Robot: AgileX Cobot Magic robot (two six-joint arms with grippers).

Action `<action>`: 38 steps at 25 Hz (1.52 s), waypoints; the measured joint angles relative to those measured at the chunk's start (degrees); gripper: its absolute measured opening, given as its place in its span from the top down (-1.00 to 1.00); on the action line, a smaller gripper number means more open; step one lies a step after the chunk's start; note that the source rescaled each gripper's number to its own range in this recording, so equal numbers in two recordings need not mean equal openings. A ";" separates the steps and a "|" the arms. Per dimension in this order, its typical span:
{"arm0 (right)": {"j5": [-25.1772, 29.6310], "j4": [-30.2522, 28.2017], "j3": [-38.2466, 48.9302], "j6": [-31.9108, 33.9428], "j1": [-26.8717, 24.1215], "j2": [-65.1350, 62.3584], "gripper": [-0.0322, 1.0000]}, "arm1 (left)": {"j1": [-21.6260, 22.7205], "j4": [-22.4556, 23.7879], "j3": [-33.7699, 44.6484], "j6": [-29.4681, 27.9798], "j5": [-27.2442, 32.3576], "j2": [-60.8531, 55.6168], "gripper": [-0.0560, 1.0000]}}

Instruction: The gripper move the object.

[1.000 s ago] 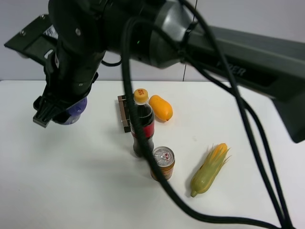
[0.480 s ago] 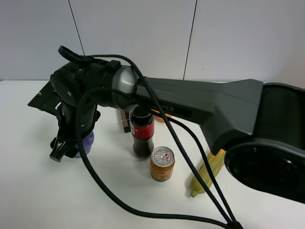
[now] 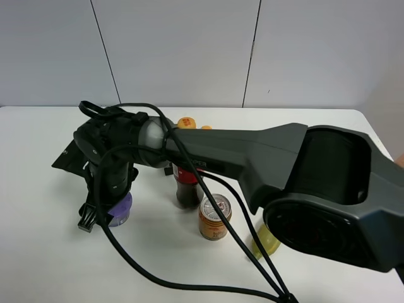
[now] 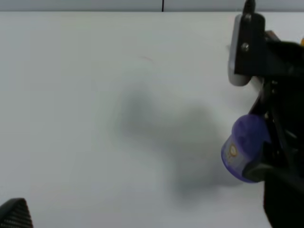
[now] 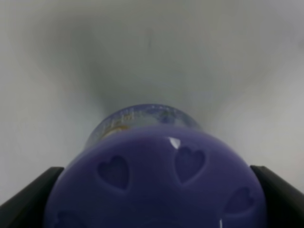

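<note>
The object, a squat purple container (image 3: 121, 208) with a heart-slotted lavender lid, is held low over the white table at the left. My right gripper (image 3: 104, 214) reaches across from the right and is shut on it. In the right wrist view the lid (image 5: 156, 175) fills the frame between the two black fingers (image 5: 28, 202). The left wrist view shows the container (image 4: 244, 147) tilted in the black right gripper (image 4: 268, 156), just above its shadow. Whether it touches the table I cannot tell. Of my left gripper only a black tip (image 4: 14, 213) shows.
A cola bottle (image 3: 188, 183) with a yellow cap stands right beside the arm. An orange-labelled can (image 3: 214, 218) stands in front of it. A corn cob (image 3: 266, 243) lies partly hidden under the arm. Black cables (image 3: 189, 281) trail across the front of the table (image 3: 38, 265).
My right arm has carried the purple container down and towards the front of the table, from up high at the left to just over the surface.
</note>
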 joint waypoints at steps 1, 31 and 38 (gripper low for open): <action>0.01 0.00 0.00 0.00 0.00 0.41 0.94 | 0.00 0.00 0.00 0.00 0.00 0.00 -1.00; 5.26 4.08 -0.28 0.07 0.00 -17.52 -0.99 | 0.00 0.00 0.00 0.12 0.00 0.00 -1.00; 1.81 -10.02 -0.28 5.13 0.00 -40.62 -1.00 | 0.00 0.00 0.00 0.12 0.00 0.00 -1.00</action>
